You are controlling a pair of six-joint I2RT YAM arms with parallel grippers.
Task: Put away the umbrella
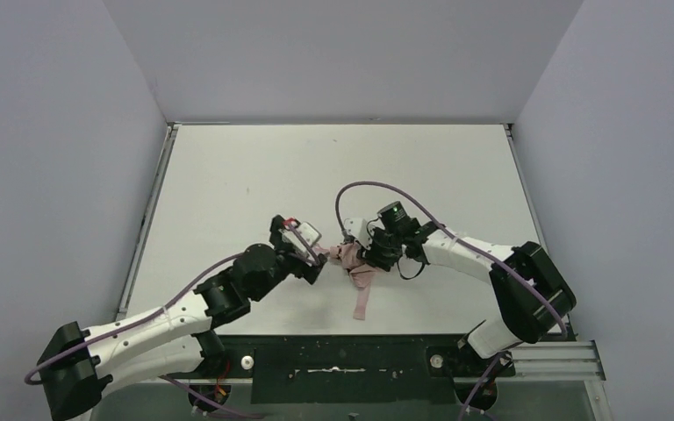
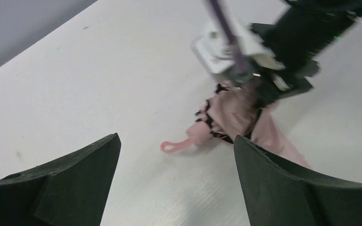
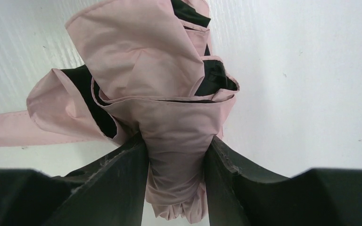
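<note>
1. The white table (image 1: 316, 167) is the biggest thing. Both arms reach over its near half.
2. The right arm (image 1: 483, 263) comes in from the right side. A purple cable (image 1: 377, 186) loops over it.
3. The left arm (image 1: 167, 316) comes in from the left side.
4. The pink umbrella (image 1: 351, 259) lies folded and bunched on the table, near the front edge and about in the middle, between the two arms. Black parts peek out between its pink folds (image 3: 169, 94).
5. The right gripper (image 3: 176, 141) is squeezing the umbrella. A fat bundle of pink cloth is pinched tight between its two black fingers (image 3: 118, 174).
6. The left gripper (image 2: 176, 139) is spread wide and has nothing in it. It points at the umbrella (image 2: 231, 113) and sits just beside its left end.
7. A long pink strap (image 1: 362, 303) trails from the umbrella toward the front edge and lies flat on the table.
8. The small pink wrist loop (image 2: 172, 146) sticks out of the umbrella's end on the side toward the left gripper. It rests on the table.
</note>
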